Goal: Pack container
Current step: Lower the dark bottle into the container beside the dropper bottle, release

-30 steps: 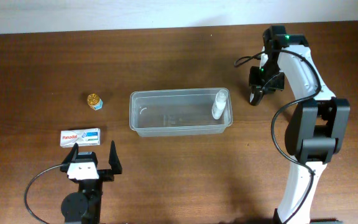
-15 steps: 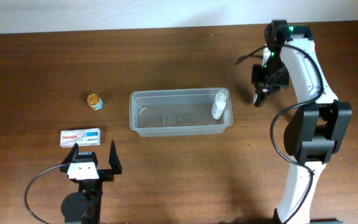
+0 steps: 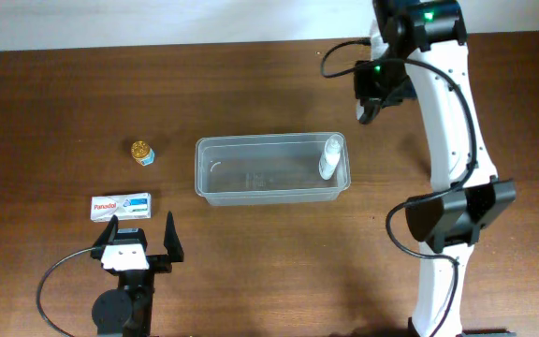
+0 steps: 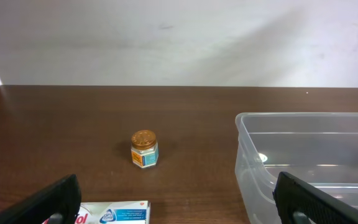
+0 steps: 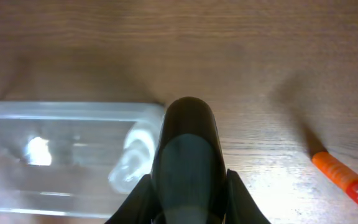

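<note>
The container (image 3: 251,183) is a clear tub lying lengthwise mid-table, also in the left wrist view (image 4: 253,155) and the right wrist view (image 5: 55,112). A white bottle (image 3: 330,156) leans in its right end, a pale blur (image 5: 134,155) from the right wrist. My right gripper (image 3: 364,114) hangs shut beyond the tub's far right corner. Its fingers (image 5: 188,143) press on a dark, round-topped object held between them. My left gripper (image 3: 141,236) rests open at the front left, its fingers (image 4: 55,200) wide apart and holding nothing.
A white and blue medicine box (image 3: 121,207) lies just ahead of the left gripper, its end showing (image 4: 114,213). A small gold-lidded jar (image 3: 142,152) stands farther back (image 4: 144,148). An orange object (image 5: 344,180) lies at the right edge of the right wrist view.
The right arm has swung back and to the left, from beside the tub's right end to beyond its far right corner, staying shut. The left arm has not moved.
</note>
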